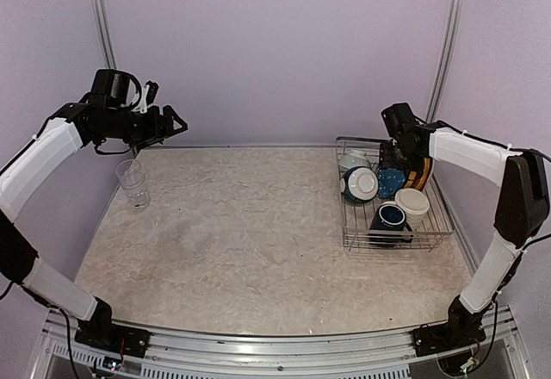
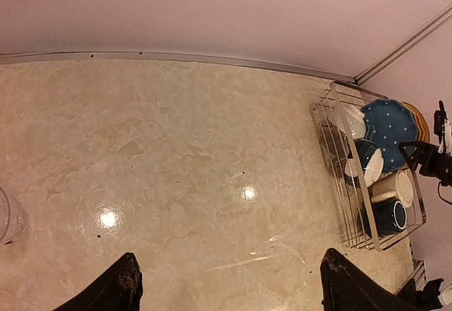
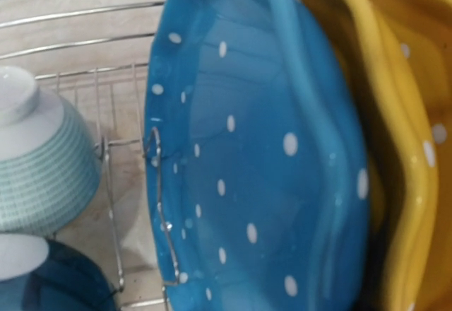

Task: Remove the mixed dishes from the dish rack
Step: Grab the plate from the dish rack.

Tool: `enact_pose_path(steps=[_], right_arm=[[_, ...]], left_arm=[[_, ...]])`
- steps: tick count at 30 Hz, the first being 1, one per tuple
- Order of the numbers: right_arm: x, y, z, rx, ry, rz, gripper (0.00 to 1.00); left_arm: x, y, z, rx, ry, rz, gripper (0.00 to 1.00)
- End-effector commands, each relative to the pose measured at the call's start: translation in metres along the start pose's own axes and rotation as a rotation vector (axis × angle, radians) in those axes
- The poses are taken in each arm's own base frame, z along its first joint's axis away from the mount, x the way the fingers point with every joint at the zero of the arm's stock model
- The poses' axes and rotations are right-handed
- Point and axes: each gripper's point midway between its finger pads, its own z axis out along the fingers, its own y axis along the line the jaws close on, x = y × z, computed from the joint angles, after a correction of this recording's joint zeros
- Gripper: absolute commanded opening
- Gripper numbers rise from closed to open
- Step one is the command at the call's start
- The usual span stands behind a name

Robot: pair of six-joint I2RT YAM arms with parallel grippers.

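One glass (image 1: 133, 183) stands on the bench (image 1: 258, 241) by the left edge, outside the rack (image 1: 362, 239). Everything else sits in that wire rack along the right edge: a blue dotted plate (image 3: 240, 148) with two yellow plates (image 3: 402, 148) right behind it, all on edge, plus two bowls (image 1: 359, 184), a dark blue mug (image 1: 389, 217) and a cream mug (image 1: 412, 201).

The left end effector (image 1: 172, 125) hangs high near the far left corner, fingers wide apart, nothing in them. The right end effector (image 1: 394, 157) is down at the plates, partly spread.

My guess is the blue plate's next. It's glazed ceramic: stiff, slick, chips easily, a bit heavy. I'd pinch the top rim and lift it straight up.
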Motion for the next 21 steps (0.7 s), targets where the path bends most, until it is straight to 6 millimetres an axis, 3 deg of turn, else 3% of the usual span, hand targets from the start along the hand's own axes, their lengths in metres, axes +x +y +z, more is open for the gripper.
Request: enact_pose_path(steps=[1, 16, 21], right_arm=[[-0.009, -0.008, 0.011, 0.065, -0.014, 0.038, 0.76], [-0.018, 0.005, 0.036, 0.046, -0.028, 0.063, 0.73], [-0.019, 0.005, 0.044, 0.043, -0.035, 0.065, 0.63]], left_arm=[[-0.002, -0.006, -0.001, 0.017, 0.005, -0.003, 0.84], [-0.001, -0.009, -0.002, 0.024, 0.006, 0.002, 0.84], [-0.003, -0.007, -0.003, 0.011, -0.003, 0.007, 0.84]])
